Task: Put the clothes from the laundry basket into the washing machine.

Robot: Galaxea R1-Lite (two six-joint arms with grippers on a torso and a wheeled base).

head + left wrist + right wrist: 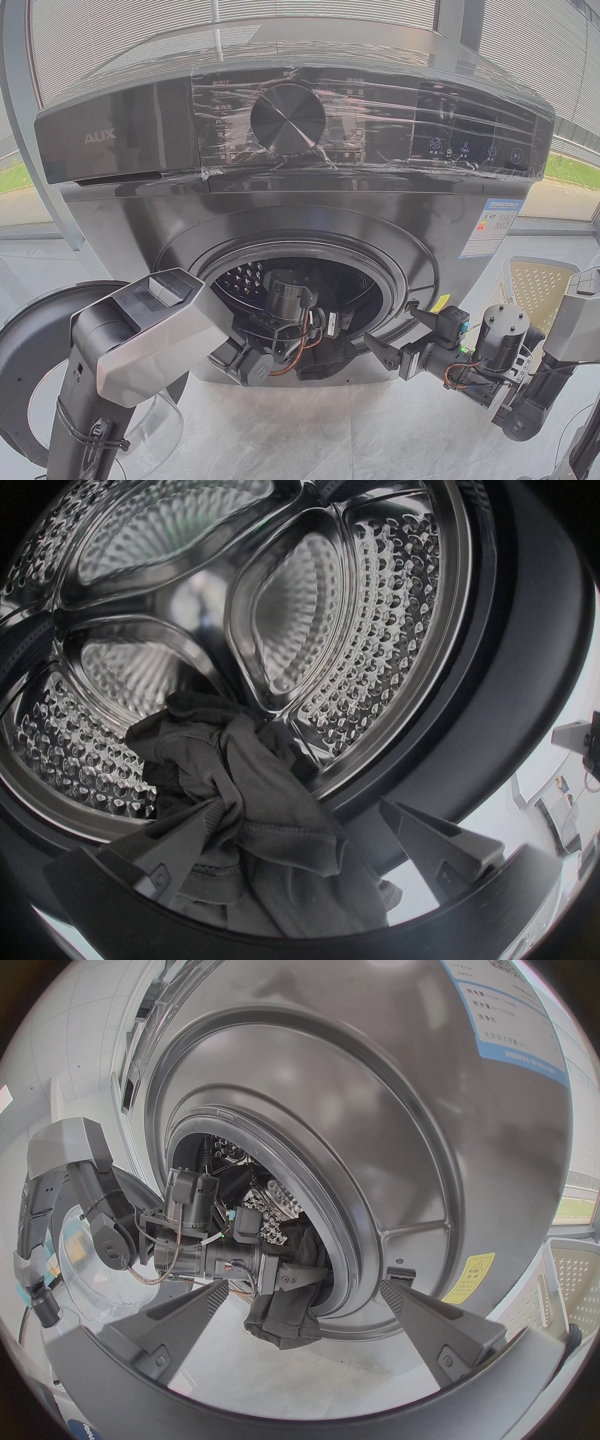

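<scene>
Garment (262, 817) half inside washing machine (312, 206); laundry basket (540, 287) right of machine.

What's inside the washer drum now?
A dark grey garment lies low in the drum, its end spilling out over the door rim, with the open left hand right at it. Anything under the garment is covered.

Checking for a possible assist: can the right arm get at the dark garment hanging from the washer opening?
Probably yes. The right tool is open just outside the washer opening, with nothing between it and the dark garment; only the left tool crowds it.
</scene>
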